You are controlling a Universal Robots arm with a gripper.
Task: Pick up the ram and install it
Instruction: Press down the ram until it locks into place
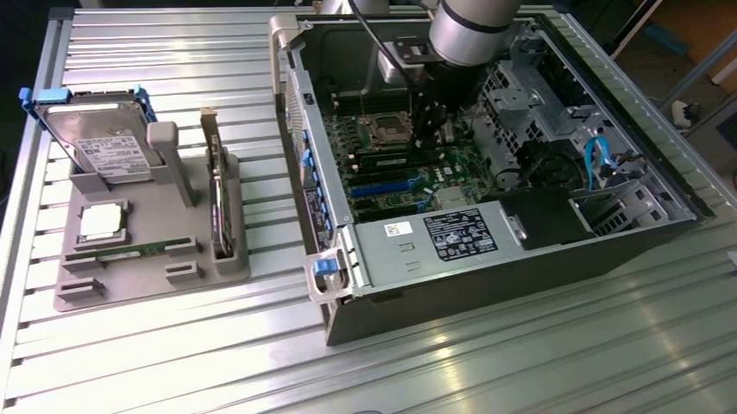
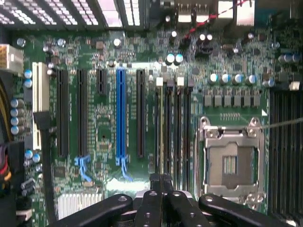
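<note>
We see our arm (image 1: 470, 30) reaching down from above, its silver wrist section upright and the dark gripper (image 1: 432, 121) hanging straight below it. In the wrist view, our gripper (image 2: 161, 182) has its black fingers (image 2: 155, 180) pressed together, the linkage bars spread out behind them.

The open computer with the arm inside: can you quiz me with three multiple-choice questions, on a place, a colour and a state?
1. Where is the gripper? A inside the computer case, above the motherboard; B outside the case; C on the floor.
2. One long slot differs from its black neighbours. Its colour? A red; B blue; C yellow.
3. The gripper's fingers are: A spread wide; B shut together; C missing.
Answers: A, the arm reaches into the case; B, plainly blue; B, they meet.
</note>
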